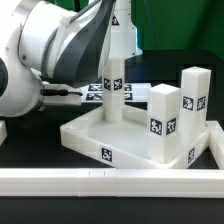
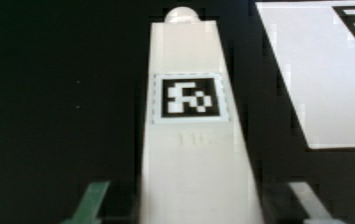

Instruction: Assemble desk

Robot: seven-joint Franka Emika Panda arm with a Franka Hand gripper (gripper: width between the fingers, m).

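Observation:
The white desk tabletop [image 1: 100,135] lies with its rim up in the middle of the table. Two white tagged legs stand upright in it on the exterior view's right, one at the back [image 1: 193,100] and one at the front [image 1: 162,122]. A third leg [image 1: 114,88] stands upright at the tabletop's far corner; I cannot tell whether it is seated. My gripper [image 1: 117,20] is well away from it. In the wrist view my gripper [image 2: 195,205] straddles a fourth leg [image 2: 192,100], lying on the table, and both fingers [image 2: 96,200] stand clear of its sides, so it is open.
The marker board [image 1: 92,92] lies behind the tabletop, and a flat white sheet with a tag [image 2: 316,70], seemingly the same board, shows in the wrist view. A long white border rail [image 1: 100,181] runs along the front. The arm's bulky white body [image 1: 40,50] fills the exterior view's upper left.

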